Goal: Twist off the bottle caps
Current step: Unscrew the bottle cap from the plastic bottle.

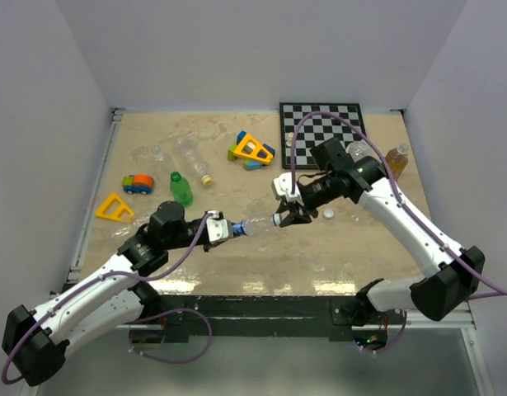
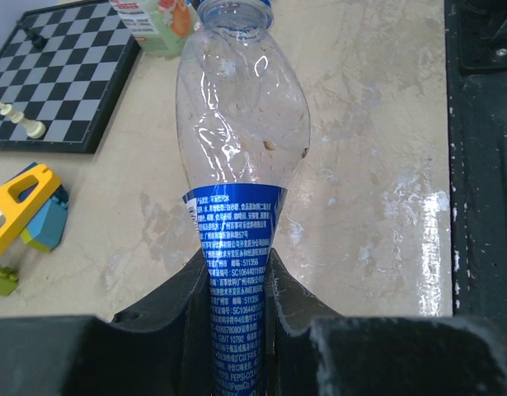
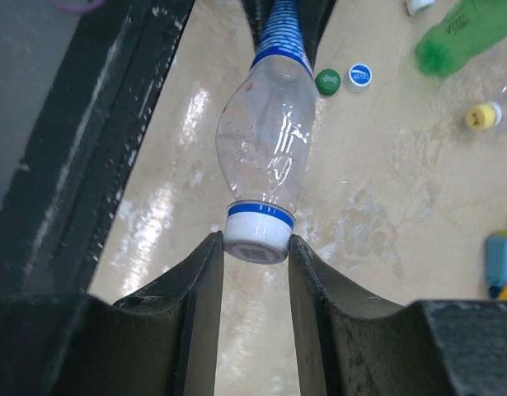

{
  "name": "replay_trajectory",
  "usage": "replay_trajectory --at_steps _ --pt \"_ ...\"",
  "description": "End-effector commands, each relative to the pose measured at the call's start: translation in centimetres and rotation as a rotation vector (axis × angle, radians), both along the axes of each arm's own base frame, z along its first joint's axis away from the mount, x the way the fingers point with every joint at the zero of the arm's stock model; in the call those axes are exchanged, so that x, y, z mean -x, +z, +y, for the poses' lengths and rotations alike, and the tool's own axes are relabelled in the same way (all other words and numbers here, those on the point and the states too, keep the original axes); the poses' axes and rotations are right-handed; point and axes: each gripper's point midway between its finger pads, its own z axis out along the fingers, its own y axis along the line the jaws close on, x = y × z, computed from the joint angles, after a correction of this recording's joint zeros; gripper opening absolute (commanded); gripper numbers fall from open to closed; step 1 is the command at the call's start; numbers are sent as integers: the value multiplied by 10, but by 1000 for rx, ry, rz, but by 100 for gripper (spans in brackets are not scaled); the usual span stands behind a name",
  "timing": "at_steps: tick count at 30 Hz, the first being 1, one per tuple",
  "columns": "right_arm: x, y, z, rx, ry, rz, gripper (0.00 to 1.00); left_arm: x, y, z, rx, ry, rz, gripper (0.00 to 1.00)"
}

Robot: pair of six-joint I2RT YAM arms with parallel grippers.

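The two dark fingers (image 3: 199, 305) of the right gripper (image 3: 255, 276) are shut only part of the way. One is on each side of a white cap (image 3: 255, 238) with a blue ring, and both touch it. The cap sits on the mouth of a clear bottle (image 3: 265, 136), which is held sideways over the table (image 3: 377, 206). At the other end, the left gripper (image 2: 237, 318) has its fingers (image 2: 175, 305) squeezed tight on the bottle's blue label (image 2: 235, 247), so the plastic is pinched thin there. Seen from above, the bottle hangs between the two grippers near the front middle of the table, the left one at its bottom and the right one at its cap. On the table, near the bottle's bottom end, lie a loose green cap (image 3: 327, 81) and a loose blue cap (image 3: 359, 75), just beside each other. A bit further off lies a green bottle (image 3: 467, 33), and near it a yellow cap (image 3: 482, 116) (it seems to sit on another clear bottle, but that is hard to see). At the back of the table is a chessboard (image 1: 323, 124) with a small pale chess piece (image 2: 18, 120) on it, and near the board is a yellow toy block (image 2: 18, 206).
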Motion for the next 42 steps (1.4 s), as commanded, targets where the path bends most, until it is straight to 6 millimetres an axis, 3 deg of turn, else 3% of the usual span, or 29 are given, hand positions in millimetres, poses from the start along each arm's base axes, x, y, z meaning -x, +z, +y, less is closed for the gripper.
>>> replay_trajectory --at_steps 1,7,13,17,24,31,35,39,42 --pt "16 5 -14 -8 307 -397 0 4 33 -16 103 -82 -27 0" --pt "-19 35 -3 -15 234 -651 0 3 30 -19 108 -88 4 0" --pt "-14 53 6 -121 88 -531 1 3 29 -22 109 -99 28 0" --pt "-2 54 8 -148 -27 -324 34 3 30 -23 118 -95 27 0" --pt "32 53 12 -211 -14 -73 50 2 34 -23 132 -89 25 0" --pt "18 54 11 -193 -81 -33 51 1 37 -20 142 -71 11 0" --pt "-3 60 -7 -209 -129 -1 56 2 38 -20 143 -76 -4 0" --pt "2 35 -16 -124 -80 42 61 4 41 -20 151 -84 -10 0" --pt "9 27 -18 -104 -43 68 61 4 42 -20 154 -86 -12 0"
